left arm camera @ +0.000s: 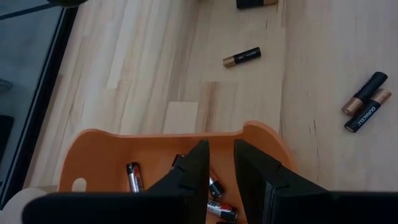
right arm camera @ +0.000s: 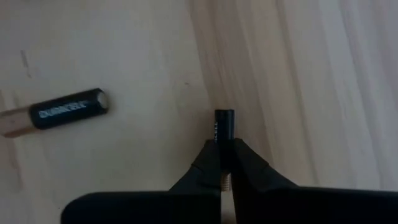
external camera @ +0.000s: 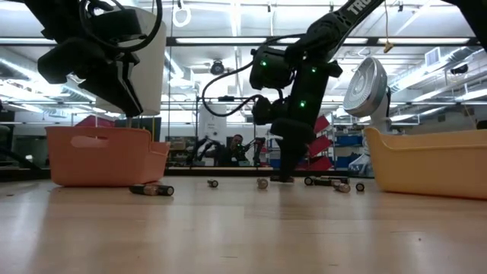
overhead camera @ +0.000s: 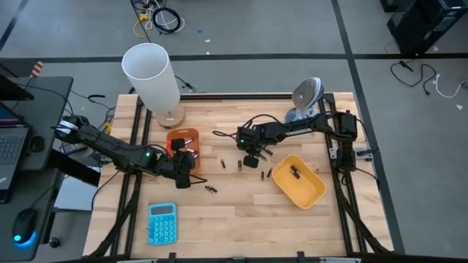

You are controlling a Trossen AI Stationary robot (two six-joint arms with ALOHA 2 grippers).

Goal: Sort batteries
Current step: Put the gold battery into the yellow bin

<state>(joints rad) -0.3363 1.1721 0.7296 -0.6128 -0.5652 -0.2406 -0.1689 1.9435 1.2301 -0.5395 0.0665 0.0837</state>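
the right hand (right arm camera: pixel 225 167) is shut on a slim black battery (right arm camera: pixel 224 134) at the table (overhead camera: pixel 241 204) surface, its long axis running straight out between the fingers. the yellow tray (overhead camera: pixel 300 181) lies just beside it. a loose cell (right arm camera: pixel 59 112) nearby reads duracell. the left hand (left arm camera: pixel 221 177) hovers half-open, empty, over the orange tray (left arm camera: pixel 112 155).
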